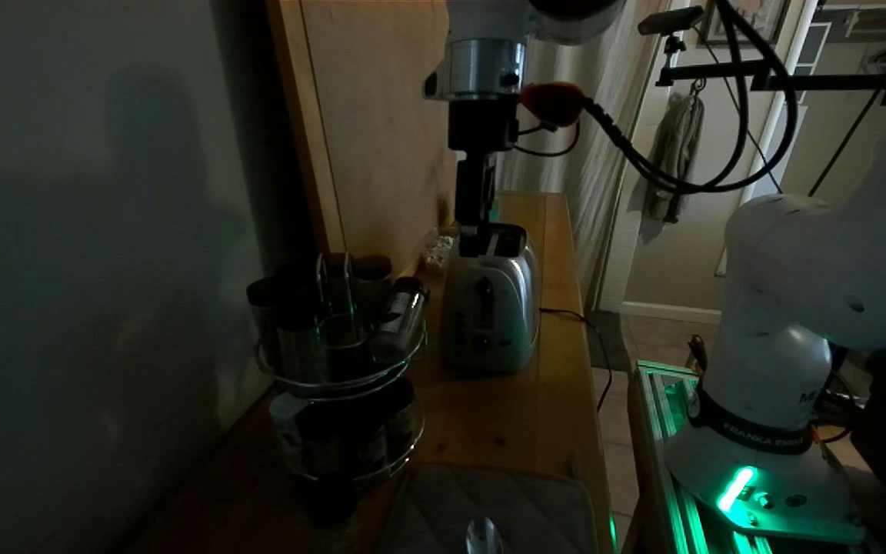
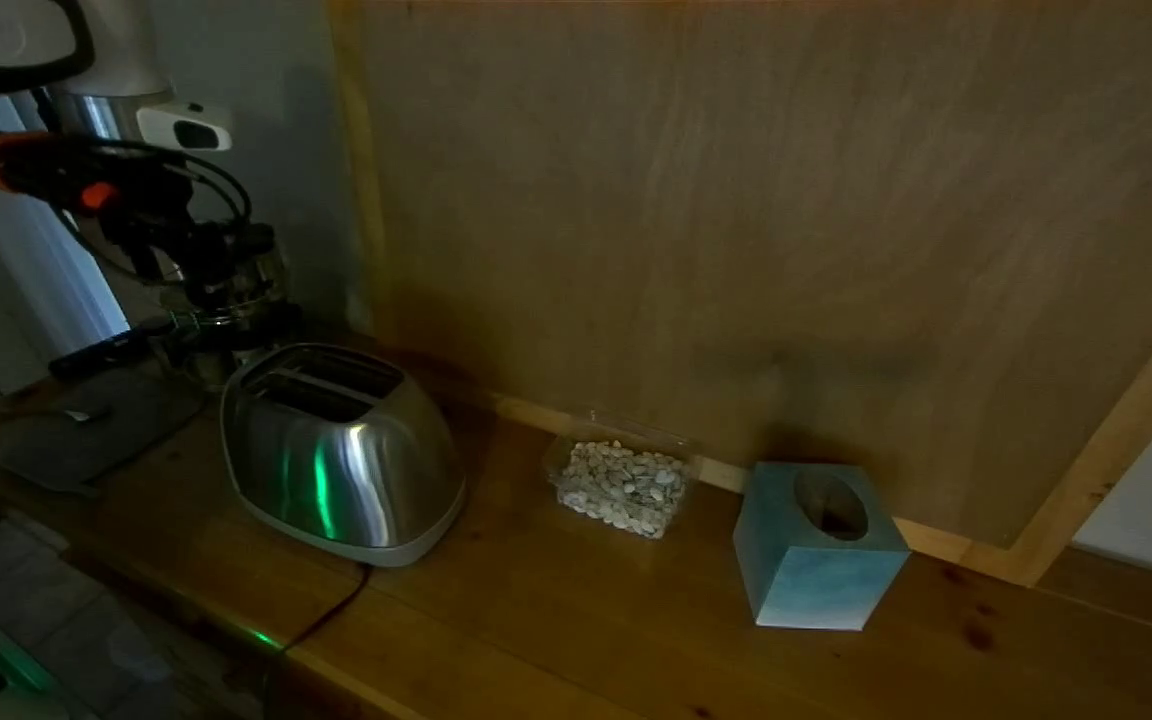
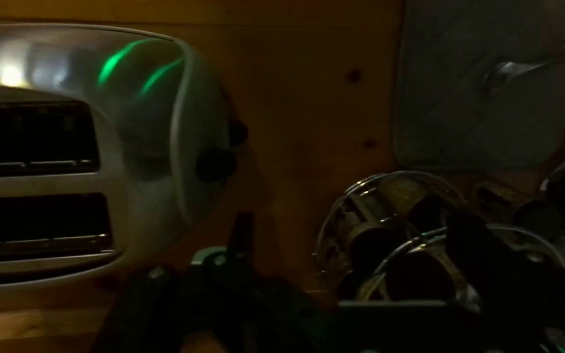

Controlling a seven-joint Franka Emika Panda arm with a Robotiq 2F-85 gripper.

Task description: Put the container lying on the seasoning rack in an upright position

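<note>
the hand (image 3: 351, 220), jaws apart, hangs near the toaster (image 1: 501, 312); the dark-capped jar (image 1: 397, 325) lies tilted atop the seasoning rack (image 1: 354, 385). grip the jar squarely, then ease it upright slowly, keeping clear of the neighbouring jars (image 1: 299, 350).

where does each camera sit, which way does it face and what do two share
An exterior view: sits before the seasoning rack, looking along the counter to the toaster; arm base, wrist and gripper show.
An exterior view: sits off the counter's open side, facing across to the wooden panel; wrist and gripper, upper left, partly hide the seasoning rack.
Wrist view: on the wrist, facing down at toaster, seasoning rack and grey mat; the gripper's parted fingers show.
Both exterior views share the seasoning rack, toaster and gripper, from different sides.
</note>
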